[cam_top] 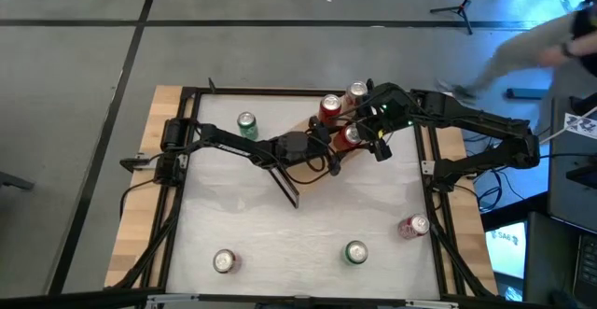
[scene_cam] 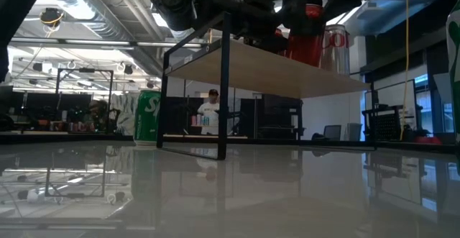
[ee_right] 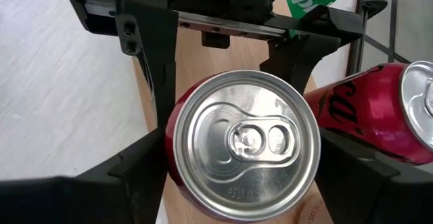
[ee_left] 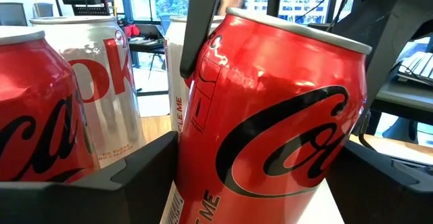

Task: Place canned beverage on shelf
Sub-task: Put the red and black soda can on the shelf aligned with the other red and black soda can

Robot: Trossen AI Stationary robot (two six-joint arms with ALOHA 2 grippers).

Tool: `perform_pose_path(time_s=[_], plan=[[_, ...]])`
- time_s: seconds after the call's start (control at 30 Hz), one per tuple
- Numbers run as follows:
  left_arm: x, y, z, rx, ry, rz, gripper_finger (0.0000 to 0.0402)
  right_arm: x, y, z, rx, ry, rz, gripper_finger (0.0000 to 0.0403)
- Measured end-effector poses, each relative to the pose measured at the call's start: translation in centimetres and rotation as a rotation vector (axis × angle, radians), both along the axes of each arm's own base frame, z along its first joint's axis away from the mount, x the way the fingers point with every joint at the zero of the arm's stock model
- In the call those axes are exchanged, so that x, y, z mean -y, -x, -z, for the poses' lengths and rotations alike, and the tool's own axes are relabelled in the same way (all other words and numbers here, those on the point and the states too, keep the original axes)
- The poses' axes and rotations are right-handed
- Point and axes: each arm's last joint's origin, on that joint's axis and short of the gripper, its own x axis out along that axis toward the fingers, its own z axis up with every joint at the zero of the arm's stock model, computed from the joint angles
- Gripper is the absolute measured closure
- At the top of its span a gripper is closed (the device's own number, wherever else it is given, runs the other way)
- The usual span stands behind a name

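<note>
On the shelf (cam_top: 322, 150), both my left claw (cam_top: 338, 143) and right claw (cam_top: 366, 137) bracket one red Coca-Cola can (ee_right: 245, 143), steadying it upright; whether either claw grips it, I cannot tell.

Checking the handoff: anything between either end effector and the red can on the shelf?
Nothing visible. The red can stands on the shelf between both sets of fingers: the right end effector from above, the left end effector from the side.

Red can (ee_right: 247, 146) glossy metal, brushed lid; shelf (scene_cam: 273, 69) matt light wood; tabletop (scene_cam: 230, 195) glossy white.
</note>
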Motion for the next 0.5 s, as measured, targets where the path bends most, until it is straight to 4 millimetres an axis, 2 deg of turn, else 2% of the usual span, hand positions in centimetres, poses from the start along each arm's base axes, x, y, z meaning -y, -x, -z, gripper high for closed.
perform_pose_path(time_s=[0.13, 0.33, 0.5], plan=[[0.0, 0.0, 0.0, 0.005, 0.012, 0.0, 0.0088, 0.04, 0.01, 0.01, -0.003, 0.01, 0.01, 0.0081], [-0.08, 0.01, 0.02, 0.015, 0.033, -0.008, 0.0088, 0.15, -0.02, -0.03, -0.003, 0.036, 0.031, 0.0016], [-0.08, 0.01, 0.02, 0.017, 0.038, -0.008, 0.0088, 0.16, -0.06, -0.1, 0.003, 0.043, 0.029, 0.0013]])
